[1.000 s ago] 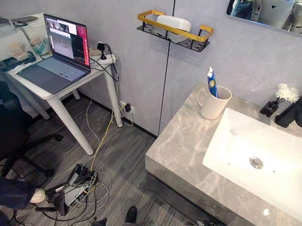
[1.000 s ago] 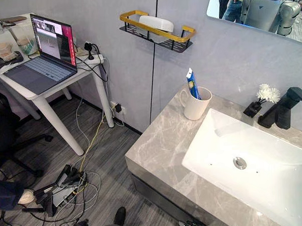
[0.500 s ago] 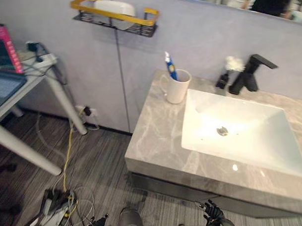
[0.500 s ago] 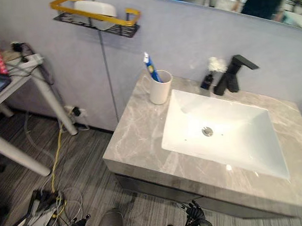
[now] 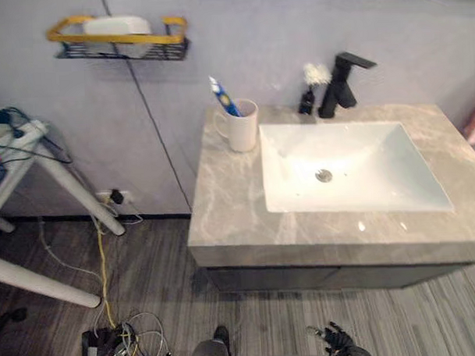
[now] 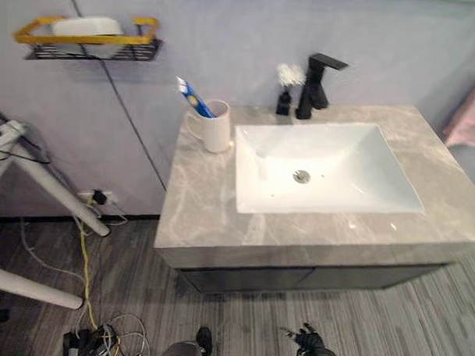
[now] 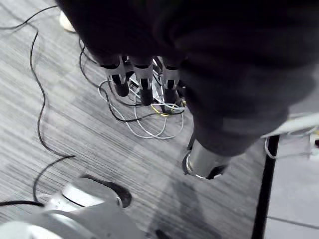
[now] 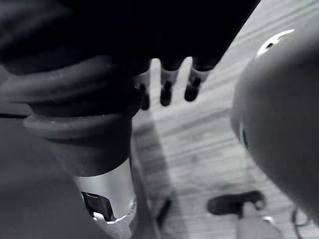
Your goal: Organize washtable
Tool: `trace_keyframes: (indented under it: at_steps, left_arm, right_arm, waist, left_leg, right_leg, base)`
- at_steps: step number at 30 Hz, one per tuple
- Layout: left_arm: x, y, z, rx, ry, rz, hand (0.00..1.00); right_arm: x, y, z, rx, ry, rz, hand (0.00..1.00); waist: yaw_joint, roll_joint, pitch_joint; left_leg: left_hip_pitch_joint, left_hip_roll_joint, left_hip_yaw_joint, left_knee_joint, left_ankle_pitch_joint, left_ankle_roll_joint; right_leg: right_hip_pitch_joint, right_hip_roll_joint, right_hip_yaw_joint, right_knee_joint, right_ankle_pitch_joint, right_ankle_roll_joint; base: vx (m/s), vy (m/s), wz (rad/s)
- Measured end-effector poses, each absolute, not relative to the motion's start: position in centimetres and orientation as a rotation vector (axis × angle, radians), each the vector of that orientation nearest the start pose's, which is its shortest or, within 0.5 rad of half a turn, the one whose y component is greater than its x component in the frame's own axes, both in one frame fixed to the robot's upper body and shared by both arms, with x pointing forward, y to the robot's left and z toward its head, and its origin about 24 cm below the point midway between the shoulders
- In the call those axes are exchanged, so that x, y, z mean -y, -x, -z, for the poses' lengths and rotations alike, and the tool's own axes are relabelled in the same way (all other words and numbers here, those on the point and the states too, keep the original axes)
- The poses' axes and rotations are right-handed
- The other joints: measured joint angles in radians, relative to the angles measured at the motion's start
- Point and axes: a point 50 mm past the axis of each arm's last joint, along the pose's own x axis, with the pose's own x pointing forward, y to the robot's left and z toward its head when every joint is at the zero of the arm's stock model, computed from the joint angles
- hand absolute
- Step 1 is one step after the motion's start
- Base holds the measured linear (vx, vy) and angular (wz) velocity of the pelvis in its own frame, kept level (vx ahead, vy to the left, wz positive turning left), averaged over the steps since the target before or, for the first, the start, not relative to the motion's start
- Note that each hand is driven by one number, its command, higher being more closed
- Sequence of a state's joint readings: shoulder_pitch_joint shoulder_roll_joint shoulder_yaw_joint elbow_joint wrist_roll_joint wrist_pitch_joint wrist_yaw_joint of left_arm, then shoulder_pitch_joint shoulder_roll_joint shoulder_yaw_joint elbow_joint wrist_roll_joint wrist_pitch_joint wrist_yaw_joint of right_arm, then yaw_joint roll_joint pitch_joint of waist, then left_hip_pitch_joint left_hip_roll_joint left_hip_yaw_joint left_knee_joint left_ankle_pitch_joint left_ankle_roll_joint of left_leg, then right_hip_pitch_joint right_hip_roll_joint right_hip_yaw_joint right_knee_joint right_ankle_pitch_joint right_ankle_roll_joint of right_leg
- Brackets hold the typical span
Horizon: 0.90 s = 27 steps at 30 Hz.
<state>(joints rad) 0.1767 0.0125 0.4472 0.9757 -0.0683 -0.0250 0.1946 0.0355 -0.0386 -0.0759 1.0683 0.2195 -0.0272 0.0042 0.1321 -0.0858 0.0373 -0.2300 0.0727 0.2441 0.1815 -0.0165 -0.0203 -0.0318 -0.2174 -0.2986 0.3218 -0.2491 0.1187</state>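
White cup beside sink; left hand and right hand slack, empty.

Both eye views are looking steeply down, sharing the marble tabletop and sink; both wrist views are facing the striped floor from close.

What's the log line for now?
task: not started | left hand: open, empty, over floor | right hand: open, empty | cup: upright on counter, left of sink, tube in it
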Motion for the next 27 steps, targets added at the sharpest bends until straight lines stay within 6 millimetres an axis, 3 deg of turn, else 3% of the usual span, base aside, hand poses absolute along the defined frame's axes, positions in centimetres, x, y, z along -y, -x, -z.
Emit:
trace_keyframes:
  at_steps: [1, 2, 6, 8, 10, 11, 13, 14, 16, 17, 19, 21, 22, 23, 26, 27]
  left_arm:
    - [-22.6, -5.4, 16.0, -1.113, 0.134, -0.681, 0.00]
    - [-22.4, -5.6, 16.1, -1.124, 0.120, -0.654, 0.00]
    - [-21.8, -5.6, 16.3, -1.129, 0.122, -0.636, 0.00]
    - [-21.5, -5.5, 16.3, -1.134, 0.129, -0.634, 0.00]
    - [-20.9, -4.6, 16.5, -1.153, 0.170, -0.664, 0.00]
    - [-20.4, -3.7, 16.8, -1.180, 0.220, -0.709, 0.00]
    - [-20.3, -3.0, 16.9, -1.188, 0.255, -0.739, 0.00]
    - [-20.4, -3.1, 16.8, -1.182, 0.263, -0.749, 0.00]
    - [-20.7, -3.2, 16.8, -1.169, 0.277, -0.762, 0.00]
    - [-21.2, -3.4, 16.6, -1.154, 0.267, -0.769, 0.00]
    - [-21.8, -4.1, 16.4, -1.135, 0.241, -0.757, 0.00]
    - [-22.1, -4.4, 16.3, -1.128, 0.198, -0.726, 0.00]
    - [-22.2, -4.6, 16.2, -1.117, 0.190, -0.727, 0.00]
    - [-22.3, -4.9, 16.1, -1.108, 0.180, -0.717, 0.00]
    - [-22.0, -6.6, 15.8, -1.073, 0.128, -0.629, 0.00]
    - [-22.0, -7.1, 15.7, -1.063, 0.122, -0.616, 0.00]
  right_arm:
    - [17.3, -11.9, 15.8, -1.034, -0.191, 0.196, 0.00]
    - [17.8, -11.7, 15.8, -1.037, -0.176, 0.203, 0.00]
    - [19.1, -9.3, 16.2, -1.068, -0.151, 0.276, 0.00]
    - [20.0, -9.0, 16.2, -1.073, -0.140, 0.323, 0.00]
    - [21.3, -8.0, 16.3, -1.091, -0.139, 0.393, 0.00]
    - [21.7, -7.8, 16.1, -1.074, -0.156, 0.428, 0.00]
    - [21.4, -7.9, 16.1, -1.058, -0.182, 0.451, 0.00]
    - [21.1, -8.0, 16.0, -1.043, -0.195, 0.459, 0.00]
    - [20.6, -8.3, 15.9, -1.029, -0.210, 0.457, 0.00]
    - [20.0, -8.7, 15.8, -1.016, -0.218, 0.443, 0.00]
    - [19.3, -9.3, 15.7, -0.992, -0.233, 0.429, 0.00]
    - [19.1, -10.0, 15.4, -0.967, -0.224, 0.409, 0.00]
    - [19.5, -10.1, 15.2, -0.952, -0.217, 0.418, 0.00]
    - [19.3, -10.1, 15.2, -0.952, -0.221, 0.415, 0.00]
    - [19.6, -9.9, 15.2, -0.959, -0.208, 0.408, 0.00]
    - [19.6, -9.9, 15.3, -0.962, -0.208, 0.403, 0.00]
  waist:
    - [-0.010, 0.003, 0.004]
    - [-0.025, 0.035, 0.021]
    - [-0.037, 0.066, 0.064]
    - [-0.037, 0.083, 0.075]
    - [-0.037, 0.106, 0.076]
    - [-0.034, 0.118, 0.078]
    - [-0.042, 0.121, 0.073]
    - [-0.062, 0.120, 0.078]
    - [-0.074, 0.114, 0.076]
    - [-0.093, 0.092, 0.076]
    - [-0.115, 0.071, 0.073]
    - [-0.118, 0.072, 0.073]
    - [-0.119, 0.075, 0.073]
    - [-0.116, 0.071, 0.074]
    - [-0.123, 0.073, 0.076]
    - [-0.124, 0.069, 0.075]
  left_leg:
    - [-0.017, 0.002, 0.016, 0.003, 0.005, -0.006]
    - [-0.006, 0.031, 0.016, 0.017, 0.009, -0.010]
    - [0.013, 0.093, 0.022, 0.111, -0.028, -0.039]
    - [0.010, 0.097, -0.053, 0.139, -0.041, -0.056]
    - [0.031, 0.088, -0.197, 0.164, -0.104, -0.092]
    - [0.051, 0.083, -0.271, 0.194, -0.173, -0.113]
    - [0.065, 0.063, -0.265, 0.245, -0.260, -0.095]
    - [0.066, 0.057, -0.254, 0.287, -0.304, -0.088]
    - [0.068, 0.075, -0.189, 0.339, -0.347, -0.070]
    - [0.065, 0.087, -0.127, 0.370, -0.365, -0.061]
    - [0.048, 0.115, -0.019, 0.411, -0.390, -0.046]
    - [0.050, 0.163, 0.116, 0.405, -0.396, -0.037]
    - [0.072, 0.205, 0.223, 0.373, -0.388, -0.018]
    - [0.125, 0.209, 0.319, 0.334, -0.381, -0.019]
    - [0.232, 0.209, 0.509, 0.324, -0.384, -0.016]
    - [0.249, 0.206, 0.544, 0.325, -0.385, -0.017]
  right_leg:
    - [0.028, 0.020, 0.000, -0.126, 0.013, 0.009]
    - [0.063, 0.051, 0.001, -0.178, 0.062, 0.000]
    - [0.079, 0.087, 0.087, -0.205, 0.090, -0.018]
    - [0.050, 0.095, 0.145, -0.188, 0.091, -0.024]
    - [-0.003, 0.108, 0.256, -0.160, 0.088, -0.025]
    - [-0.034, 0.122, 0.325, -0.143, 0.089, -0.026]
    - [-0.064, 0.143, 0.421, -0.130, 0.090, -0.028]
    - [-0.076, 0.146, 0.451, -0.131, 0.100, -0.044]
    - [-0.111, 0.160, 0.506, -0.117, 0.108, -0.056]
    - [-0.157, 0.166, 0.545, -0.090, 0.155, -0.058]
    - [-0.237, 0.191, 0.609, -0.062, 0.214, 0.015]
    - [-0.289, 0.219, 0.541, -0.137, 0.348, -0.026]
    - [-0.317, 0.213, 0.341, -0.084, 0.315, -0.096]
    - [-0.325, 0.166, 0.120, 0.054, 0.216, -0.153]
    - [-0.250, 0.088, -0.188, 0.164, 0.056, -0.185]
    - [-0.247, 0.086, -0.226, 0.145, 0.047, -0.189]
  base:
    - [-0.17, -0.106, -0.72]
    - [-0.16, -0.078, -0.52]
    - [-0.21, -0.024, -0.61]
    - [-0.20, 0.021, -1.04]
    - [-0.16, 0.120, -1.59]
    - [-0.06, 0.186, -1.99]
    - [-0.04, 0.171, -1.81]
    - [-0.04, 0.145, -1.17]
    - [-0.04, 0.197, -1.51]
    - [-0.07, 0.205, -1.60]
    - [-0.10, 0.175, -1.90]
    - [-0.04, 0.090, -2.31]
    - [0.01, 0.049, -2.31]
    - [0.05, 0.065, -2.43]
    - [0.05, 0.035, -1.94]
    - [0.10, -0.034, -2.18]
